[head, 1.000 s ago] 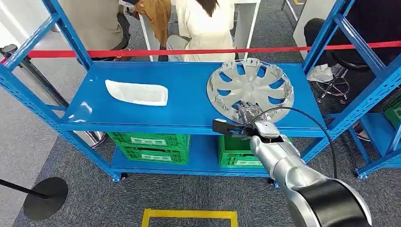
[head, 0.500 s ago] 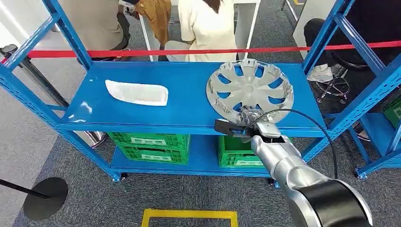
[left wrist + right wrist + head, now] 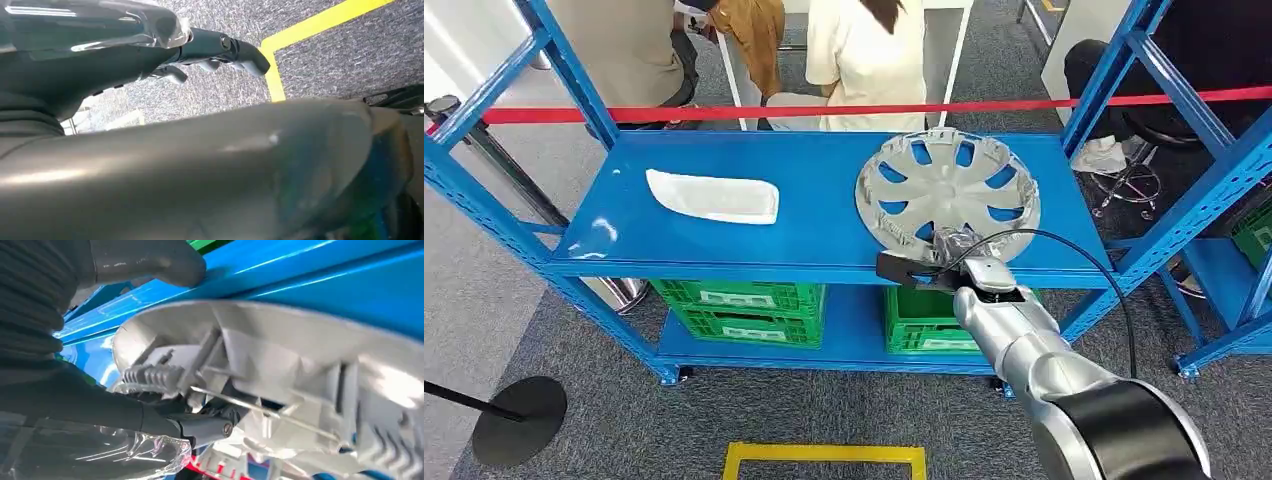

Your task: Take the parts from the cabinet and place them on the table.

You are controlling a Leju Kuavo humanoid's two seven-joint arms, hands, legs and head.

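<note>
Hubcap (image 3: 948,187), silver and spoked, sits right of centre in the head view on the blue shelf (image 3: 824,225) of the cabinet, its near rim tilted up. Just below that rim the right hand (image 3: 952,248) grips it; the right wrist view shows dark fingers (image 3: 200,425) hooked under the ribbed underside (image 3: 280,385). At the left of the shelf lies a white part (image 3: 714,196), well apart. The left hand (image 3: 200,50) hangs over grey carpet, fingers loosely apart, holding nothing.

The blue shelf (image 3: 814,215) bears a white panel (image 3: 713,196) and silver hubcap (image 3: 947,188).
</note>
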